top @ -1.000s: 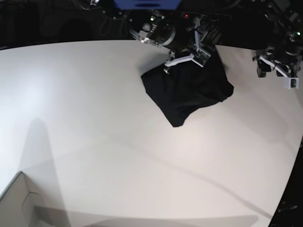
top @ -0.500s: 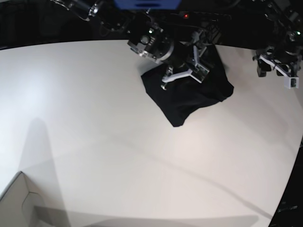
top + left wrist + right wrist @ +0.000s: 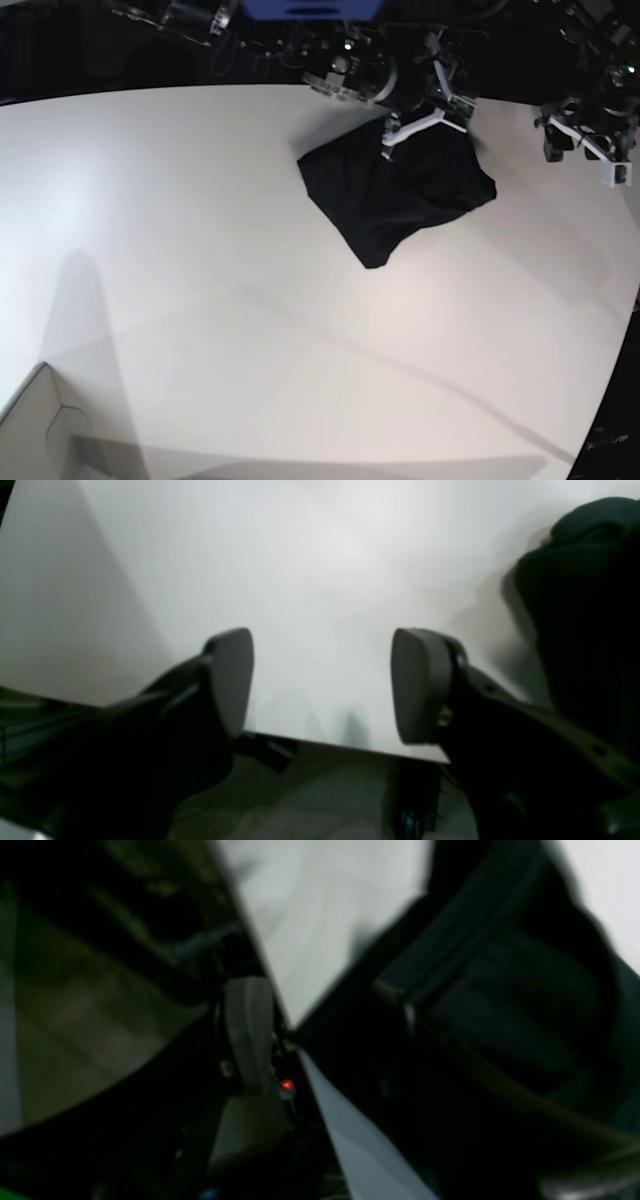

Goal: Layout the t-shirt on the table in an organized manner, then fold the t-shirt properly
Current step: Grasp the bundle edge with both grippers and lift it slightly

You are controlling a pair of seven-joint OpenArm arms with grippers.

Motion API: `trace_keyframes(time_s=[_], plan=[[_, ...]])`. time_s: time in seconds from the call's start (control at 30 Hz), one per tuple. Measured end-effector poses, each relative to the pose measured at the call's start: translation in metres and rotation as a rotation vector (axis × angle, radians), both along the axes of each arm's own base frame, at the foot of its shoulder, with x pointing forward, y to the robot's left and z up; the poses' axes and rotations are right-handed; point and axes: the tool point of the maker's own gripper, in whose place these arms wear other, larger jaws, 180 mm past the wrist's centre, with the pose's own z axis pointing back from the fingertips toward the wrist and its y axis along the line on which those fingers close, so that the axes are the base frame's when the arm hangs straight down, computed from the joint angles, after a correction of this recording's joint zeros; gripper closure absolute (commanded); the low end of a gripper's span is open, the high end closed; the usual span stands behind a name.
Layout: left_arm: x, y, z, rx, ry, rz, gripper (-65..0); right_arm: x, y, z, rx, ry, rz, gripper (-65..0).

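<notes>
I see the cardboard box (image 3: 35,425) at the worktop's (image 3: 200,250) near left corner. My right hand (image 3: 425,118) sits over the far edge of the black t-shirt (image 3: 400,195); I cannot tell if it grips the cloth. The t-shirt lies bunched by the far edge. My left hand (image 3: 322,685) hangs part open, empty, over the right edge.

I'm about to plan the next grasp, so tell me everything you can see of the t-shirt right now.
The t-shirt is plain black soft fabric, bunched in a rumpled heap rather than spread flat, one corner pointing toward the table's middle. It lies on the white table near the far edge. The right gripper hangs over its far side; whether it touches the cloth is unclear. The left gripper stands open, apart from it.
</notes>
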Motion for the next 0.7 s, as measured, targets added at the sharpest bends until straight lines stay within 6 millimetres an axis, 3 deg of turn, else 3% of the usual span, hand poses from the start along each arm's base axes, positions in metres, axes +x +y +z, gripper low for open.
trace_keyframes(time_s=[0.17,0.33,0.4,0.57,0.7], plan=[[0.0,0.0,0.0,0.001,0.001,0.0,-41.9,-0.012,0.007,0.002,-0.008,-0.034,0.072,-31.9],[0.0,0.0,0.004,0.013,-0.004,-0.005,-42.0,-0.007,0.003,0.01,0.006,-0.052,0.056,-31.8],[0.001,-0.001,0.014,0.039,-0.024,-0.013,-42.0,0.004,-0.005,0.018,0.028,-0.049,0.007,-31.8],[0.013,-0.012,0.037,0.038,-0.11,-0.032,-42.0,0.055,-0.032,0.044,0.074,-0.11,-0.134,-31.8],[0.025,-0.028,0.056,-0.031,-0.216,-0.062,-42.0,0.078,-0.054,0.046,0.078,-0.101,-0.235,-31.8]])
